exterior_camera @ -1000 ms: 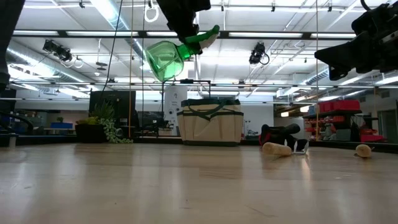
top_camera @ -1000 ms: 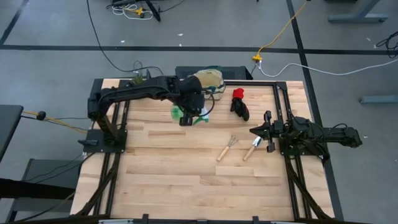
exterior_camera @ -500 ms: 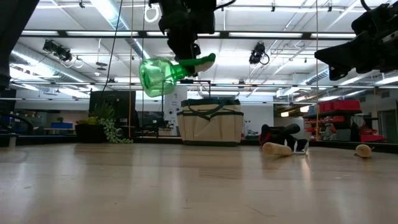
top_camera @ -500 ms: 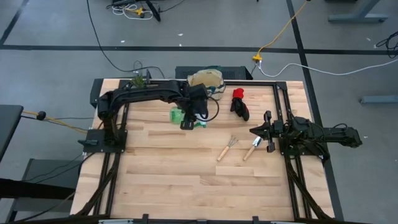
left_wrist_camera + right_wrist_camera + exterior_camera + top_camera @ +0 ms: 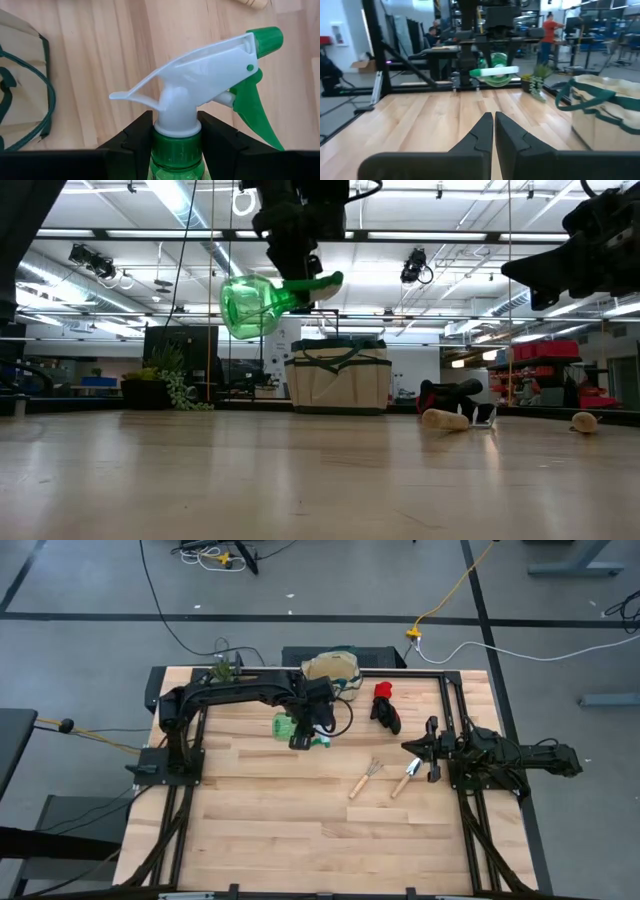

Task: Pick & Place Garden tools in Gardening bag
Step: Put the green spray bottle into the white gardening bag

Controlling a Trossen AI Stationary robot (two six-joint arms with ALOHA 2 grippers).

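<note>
My left gripper (image 5: 302, 732) is shut on a green translucent spray bottle (image 5: 250, 305) with a white head, in the air near the beige, green-trimmed bag (image 5: 331, 668). The bag stands on its base at the table's far edge. The red-and-black glove (image 5: 384, 706) lies to the right of the bag. The wooden-handled rake (image 5: 365, 778) and trowel (image 5: 405, 778) lie flat toward the table's right. My right gripper (image 5: 408, 749) is shut and empty, hovering beside the trowel. My left gripper pinches the bottle's neck (image 5: 177, 146), just below the white spray head, between its two fingers (image 5: 137, 134). The fingers come from above, across the bottle. The bottle is lifted clear and lies nearly level, body toward the table's left, nozzle (image 5: 322, 282) toward the right.
A small leafy plant (image 5: 222, 667) stands at the far left, left of the bag. The table's metal frame rails (image 5: 455, 710) run along both sides. Bare wood lies across the table's near half.
My left gripper has gone a little down while turning at the wrist. The spray bottle has tipped from steeply tilted to nearly level and hangs lower. It has stayed almost still over the last half second.
</note>
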